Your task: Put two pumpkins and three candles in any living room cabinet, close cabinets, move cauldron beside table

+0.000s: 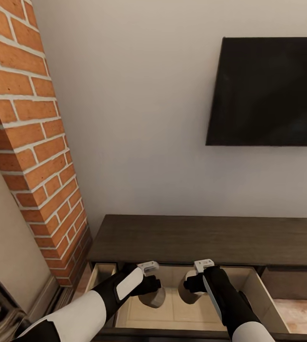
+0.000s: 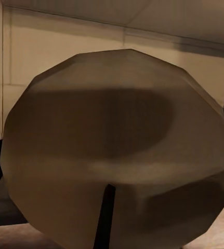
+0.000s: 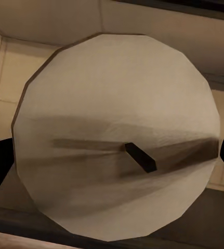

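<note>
Low in the head frame, an open drawer [image 1: 262,289] of the dark cabinet [image 1: 205,237], pale wood inside. Over it, left of centre, left gripper [image 1: 154,285] pinching a candle [image 1: 153,297] — long axis upright, lower end toward the drawer floor. Just right, right gripper [image 1: 191,284] clamped on a second candle [image 1: 189,293], also upright, flat face and dark wick [image 3: 141,157] toward the wrist camera. Candles near each other, apart. Farther up — brick column [image 1: 34,142] at left, black screen [image 1: 267,90] at upper right.
</note>
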